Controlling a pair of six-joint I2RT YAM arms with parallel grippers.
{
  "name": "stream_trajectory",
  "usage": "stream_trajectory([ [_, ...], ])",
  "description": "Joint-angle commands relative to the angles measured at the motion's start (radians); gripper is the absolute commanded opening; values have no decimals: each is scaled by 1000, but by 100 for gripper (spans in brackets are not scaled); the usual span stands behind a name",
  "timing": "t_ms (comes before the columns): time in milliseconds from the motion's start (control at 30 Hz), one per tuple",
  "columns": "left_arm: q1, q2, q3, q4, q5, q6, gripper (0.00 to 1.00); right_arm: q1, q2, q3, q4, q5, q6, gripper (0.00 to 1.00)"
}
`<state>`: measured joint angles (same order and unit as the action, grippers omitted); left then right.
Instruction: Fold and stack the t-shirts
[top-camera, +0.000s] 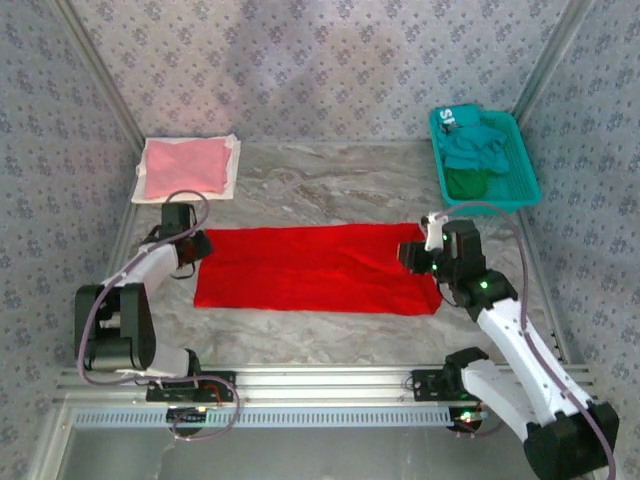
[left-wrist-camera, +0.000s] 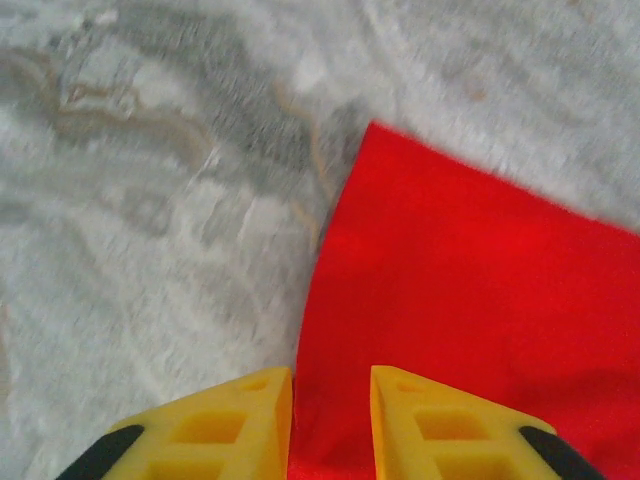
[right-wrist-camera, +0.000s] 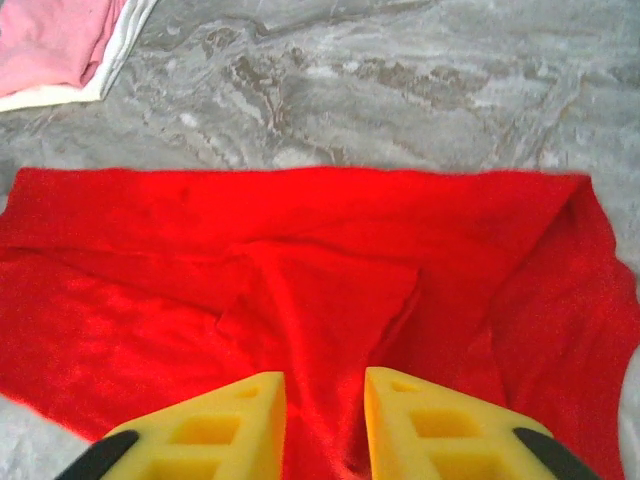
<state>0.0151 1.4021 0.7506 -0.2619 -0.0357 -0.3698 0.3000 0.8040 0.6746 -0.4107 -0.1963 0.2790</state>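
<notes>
A bright red t-shirt (top-camera: 315, 268) lies spread as a long folded band across the middle of the table. My left gripper (top-camera: 195, 247) sits low at its left end; in the left wrist view the yellow fingers stand a little apart, and the gripper (left-wrist-camera: 331, 390) straddles the edge of the red cloth (left-wrist-camera: 470, 280). My right gripper (top-camera: 412, 255) is at the shirt's right end, also slightly open (right-wrist-camera: 325, 395) over wrinkled red cloth (right-wrist-camera: 300, 250), nothing pinched. A folded pale pink t-shirt (top-camera: 185, 167) rests at the back left. Teal (top-camera: 475, 150) and dark green (top-camera: 465, 183) t-shirts lie in the basket.
The pink shirt lies on a flat white sheet (top-camera: 232, 150), seen as well in the right wrist view (right-wrist-camera: 110, 60). A teal mesh basket (top-camera: 525, 180) stands at the back right. Patterned walls close in the table; a metal rail (top-camera: 320, 385) runs along the near edge.
</notes>
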Motion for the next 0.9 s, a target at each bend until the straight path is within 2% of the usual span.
stream_trajectory([
  [0,6,-75,-27,-16,-25,-14,33,4,-80,-31,-85,6,38,41],
  [100,5,-85,0,-15,-10,-1,36,1,-67,-32,-21,12,41,42],
  [167,-2,-60,42,-17,14,9,39,3,13,-11,49,-12,44,42],
  [233,-50,-25,100,-21,30,45,40,9,153,51,91,-41,42,43],
  [333,-186,34,182,-37,-31,103,41,56,431,238,17,-45,-27,47],
  [400,-237,70,213,-24,2,102,41,98,604,375,-87,53,-62,48],
  [500,-293,106,225,8,54,94,42,76,785,491,-186,98,-11,50],
  [700,-377,152,221,12,61,77,43,32,939,570,-268,117,-50,51],
  [867,-426,119,147,54,94,48,43,1,965,526,-196,60,-55,50],
])
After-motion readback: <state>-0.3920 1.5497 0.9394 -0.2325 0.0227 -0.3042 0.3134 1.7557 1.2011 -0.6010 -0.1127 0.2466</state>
